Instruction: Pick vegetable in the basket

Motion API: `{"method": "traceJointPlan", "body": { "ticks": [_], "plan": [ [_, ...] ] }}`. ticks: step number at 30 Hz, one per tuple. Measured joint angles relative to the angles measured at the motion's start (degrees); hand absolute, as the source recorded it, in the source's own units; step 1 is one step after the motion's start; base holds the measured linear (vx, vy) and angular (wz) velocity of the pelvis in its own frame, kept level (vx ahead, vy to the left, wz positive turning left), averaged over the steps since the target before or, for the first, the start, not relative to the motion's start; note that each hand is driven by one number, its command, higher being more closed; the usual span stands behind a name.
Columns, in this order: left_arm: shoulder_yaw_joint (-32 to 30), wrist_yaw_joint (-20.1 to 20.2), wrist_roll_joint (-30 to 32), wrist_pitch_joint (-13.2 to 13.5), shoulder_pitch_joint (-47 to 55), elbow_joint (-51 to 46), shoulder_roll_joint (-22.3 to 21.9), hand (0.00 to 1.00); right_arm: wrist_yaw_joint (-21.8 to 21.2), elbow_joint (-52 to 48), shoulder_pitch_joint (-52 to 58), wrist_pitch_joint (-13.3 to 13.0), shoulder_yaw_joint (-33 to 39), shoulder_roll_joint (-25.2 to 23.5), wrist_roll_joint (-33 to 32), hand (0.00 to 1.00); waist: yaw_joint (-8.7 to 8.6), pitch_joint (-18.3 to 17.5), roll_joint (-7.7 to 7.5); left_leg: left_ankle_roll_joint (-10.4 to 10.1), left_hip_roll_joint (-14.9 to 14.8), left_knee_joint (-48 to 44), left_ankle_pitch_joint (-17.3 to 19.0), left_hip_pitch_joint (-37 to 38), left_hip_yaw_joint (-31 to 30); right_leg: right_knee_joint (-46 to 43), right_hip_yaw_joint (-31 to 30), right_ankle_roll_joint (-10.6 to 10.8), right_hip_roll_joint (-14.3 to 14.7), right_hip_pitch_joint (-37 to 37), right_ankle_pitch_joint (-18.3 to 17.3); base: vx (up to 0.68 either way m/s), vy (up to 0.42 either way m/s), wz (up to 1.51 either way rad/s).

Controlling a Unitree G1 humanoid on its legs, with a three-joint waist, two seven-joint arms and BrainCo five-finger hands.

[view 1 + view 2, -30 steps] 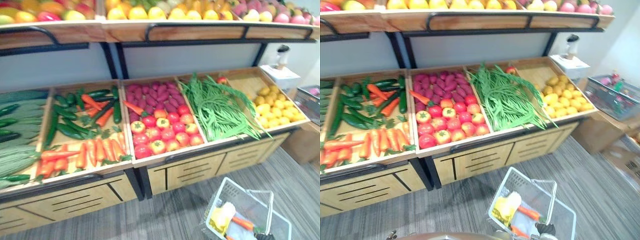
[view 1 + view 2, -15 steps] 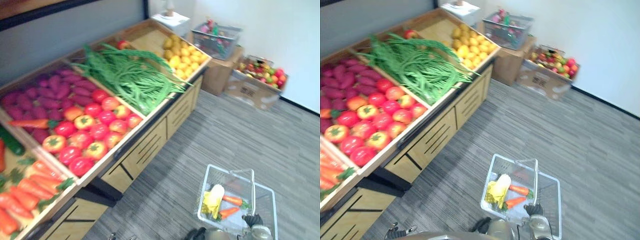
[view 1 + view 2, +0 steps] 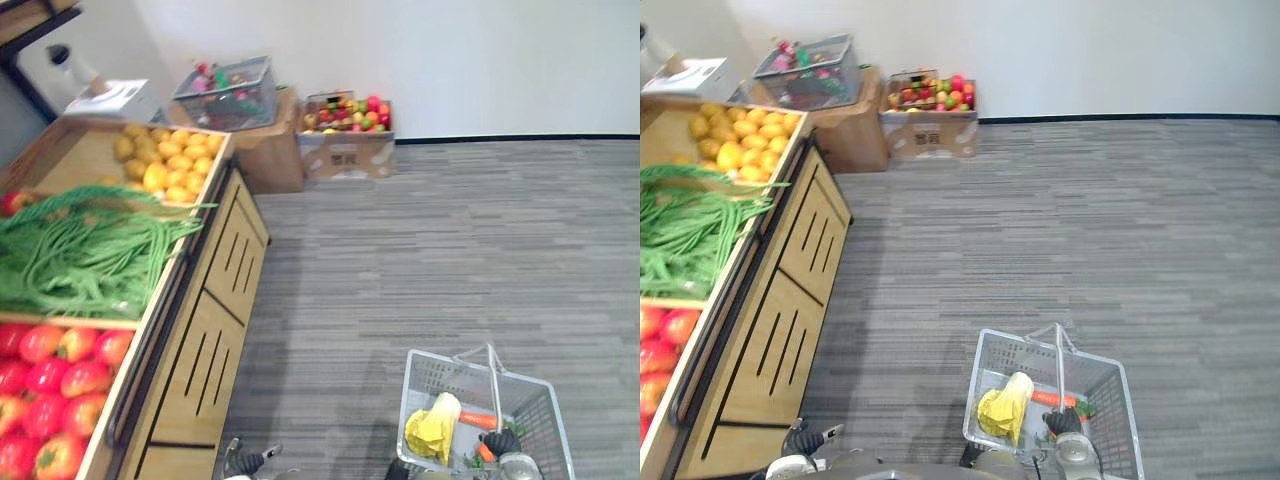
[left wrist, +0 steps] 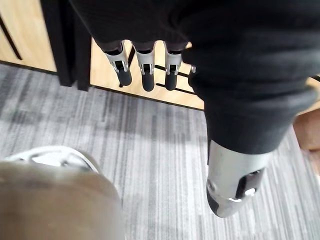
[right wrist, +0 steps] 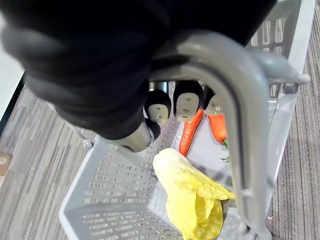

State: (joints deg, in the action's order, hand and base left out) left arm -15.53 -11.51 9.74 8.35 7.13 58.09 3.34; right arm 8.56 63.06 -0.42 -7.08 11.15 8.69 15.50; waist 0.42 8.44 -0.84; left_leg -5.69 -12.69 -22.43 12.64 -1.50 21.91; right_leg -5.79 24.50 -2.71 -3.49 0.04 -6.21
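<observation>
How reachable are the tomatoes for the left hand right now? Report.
Probably reachable: the left hand hangs open beside the stand, below the tomatoes; it must lift over the rim. The right hand holds the basket handle.

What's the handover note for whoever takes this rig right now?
Right hand: curled round the handle of the basket.
Left hand: open, empty, near the wooden front of the stand.
In the basket: a yellow cabbage and two carrots.
Done: those picks.
Left: any further vegetables; green beans and tomatoes lie in the stand on the robot's left.
</observation>
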Motion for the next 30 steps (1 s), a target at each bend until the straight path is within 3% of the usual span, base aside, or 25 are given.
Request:
{"method": "traceJointPlan", "body": {
  "ticks": [2, 4, 6, 10, 18, 25, 30],
  "plan": [
    [0.1, -0.1, 0.0, 0.3, 0.1, 0.0, -0.4, 0.00, -0.2, -0.8, 0.4, -0.5, -0.8, 0.6, 0.2, 1.00, 0.02, 0.2, 0.84, -0.3, 2.3, 7.3, -1.2, -0.7, -8.1, 1.1, -2.7, 1.7, 0.6, -0.8, 0.6, -0.06, 0.209, -0.76],
    [0.1, -0.6, 0.1, 0.3, 0.2, 0.1, -1.0, 0.00, -0.3, -2.1, 1.3, -0.9, -1.0, 1.4, 0.2, 1.00, -0.15, 0.1, 2.54, -0.5, 2.2, 12.0, -4.7, -1.3, -10.8, 2.3, -4.1, 3.5, 1.9, -1.6, 1.7, 0.00, 0.222, -0.50],
    [0.7, -0.7, 0.2, 0.3, -0.2, 0.1, -0.3, 0.00, -0.3, -2.3, 1.8, -1.1, -0.7, 0.6, 0.2, 1.00, -0.21, 0.2, 1.24, 0.5, 4.4, 15.3, -5.4, -0.9, -9.2, 4.4, -5.7, 6.2, 0.0, -2.0, 3.9, 0.03, 0.265, -0.24],
    [2.9, -0.7, 0.6, 0.2, -0.2, 0.6, 1.4, 0.00, 0.2, -2.7, 3.3, -1.1, -0.1, 0.4, 0.2, 1.00, -0.54, -0.1, 0.13, 2.2, 8.9, 18.9, -6.5, 0.4, -8.4, 6.1, -6.3, 7.6, -3.6, -1.9, 6.2, 0.07, 0.226, 0.03],
    [6.3, -0.5, 0.7, 0.3, -0.1, 1.5, 2.0, 0.00, -0.3, -2.6, 2.7, -1.8, 0.3, 0.3, 0.5, 1.00, -0.12, -0.4, -0.15, 2.4, 11.9, 20.0, -6.5, 3.3, -5.5, 4.8, -9.5, 8.4, -6.4, -1.8, 6.6, 0.08, 0.118, -0.14],
    [6.9, 0.6, 2.1, 0.4, -0.1, 2.3, 2.6, 0.00, 0.0, -1.6, 2.5, -1.6, 2.0, -0.4, 1.4, 1.00, -0.21, -0.5, -0.49, 3.6, 11.6, 19.3, -5.7, 4.8, -5.1, 0.6, -9.4, 8.1, -6.6, -2.7, 5.9, -0.01, 0.022, -0.11],
    [6.6, 0.7, -2.1, 0.2, 0.0, 3.5, 3.0, 0.00, 0.0, -1.4, 2.1, -1.6, 1.8, -2.1, 1.4, 1.00, 0.11, -0.9, -1.35, 4.6, 11.5, 19.3, -5.0, 4.4, -6.5, -1.3, -9.4, 8.4, -6.8, -3.6, 3.8, -0.07, -0.013, 0.06]
  ]
}}
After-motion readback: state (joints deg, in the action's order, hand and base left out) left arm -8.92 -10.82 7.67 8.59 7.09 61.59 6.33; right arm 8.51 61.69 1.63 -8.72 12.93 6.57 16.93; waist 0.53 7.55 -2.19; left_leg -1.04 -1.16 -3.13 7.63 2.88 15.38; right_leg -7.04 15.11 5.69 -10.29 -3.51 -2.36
